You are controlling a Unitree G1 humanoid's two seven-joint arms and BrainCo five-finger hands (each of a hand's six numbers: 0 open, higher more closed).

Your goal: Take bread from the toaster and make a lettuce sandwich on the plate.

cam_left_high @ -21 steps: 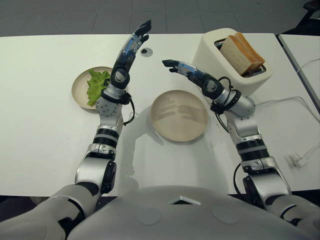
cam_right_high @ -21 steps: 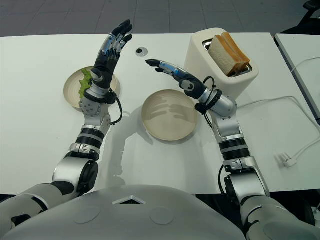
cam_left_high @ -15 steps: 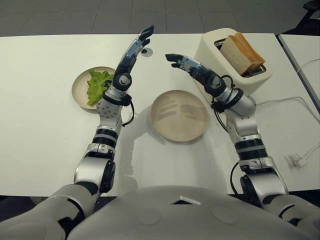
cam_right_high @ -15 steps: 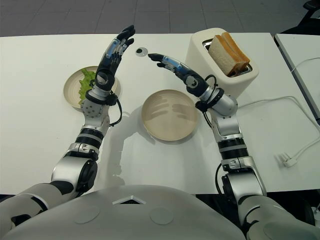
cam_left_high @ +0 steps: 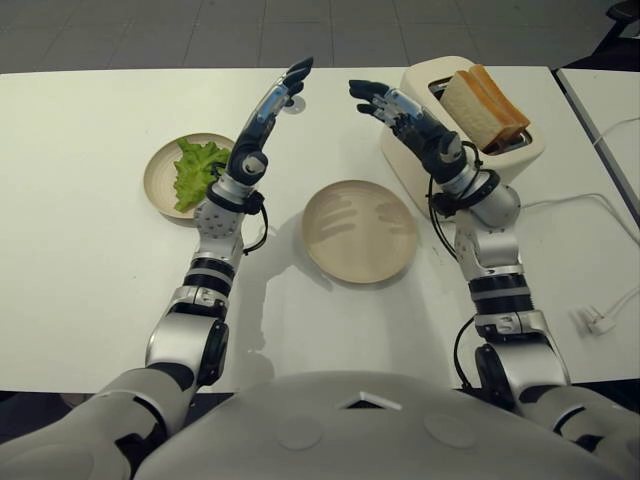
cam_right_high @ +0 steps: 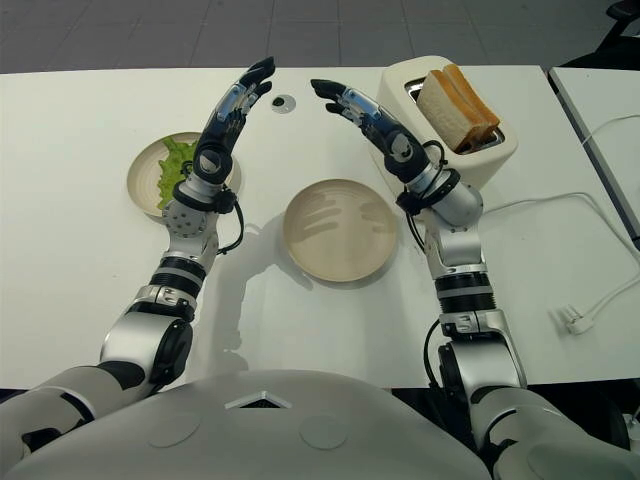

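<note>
Beige plate (cam_left_high: 360, 232) lay bare mid-table, bread (cam_left_high: 483, 103) sat in the toaster (cam_left_high: 522, 150), lettuce (cam_left_high: 195, 172) untouched; left hand (cam_left_high: 262, 118) and right hand (cam_left_high: 410, 120) hovered open, empty.

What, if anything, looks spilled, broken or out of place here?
Nothing much. The bread stands in the toaster, the lettuce lies in its bowl, and the plate is bare. Only a loose plug lies on the table.

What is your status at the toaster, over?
Left hand and right hand open, holding nothing. Bread upright in toaster, not yet taken. Lettuce on its dish, beside plate. No obstacle between right hand and toaster.
</note>
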